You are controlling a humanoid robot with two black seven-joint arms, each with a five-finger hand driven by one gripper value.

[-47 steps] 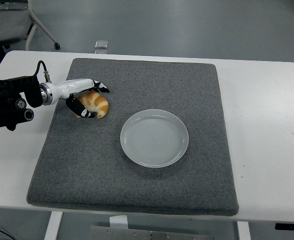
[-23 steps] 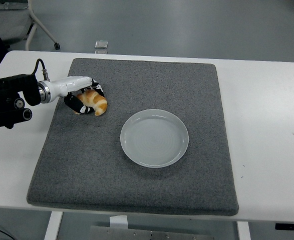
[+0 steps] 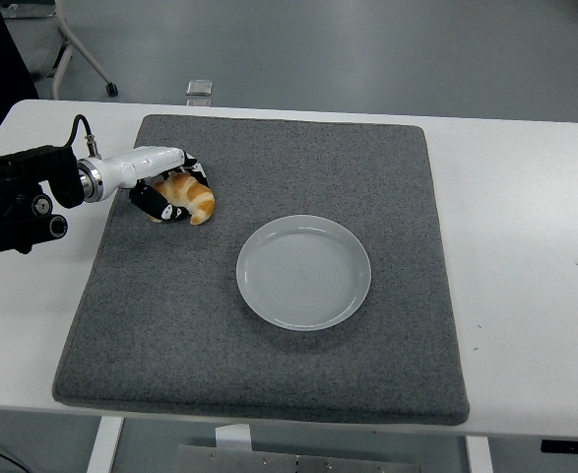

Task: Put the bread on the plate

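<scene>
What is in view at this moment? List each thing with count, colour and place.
bread: 1, golden brown, left rear of the mat, in the left hand
plate: 1, pale grey, mat centre, empty
mat: 1, dark grey, covers most of the table
table: 1, white
small clear object: 1, at the table's far edge
chair base: 1, white, on the floor top left
left hand: 1, black and white, closed around the bread
</scene>
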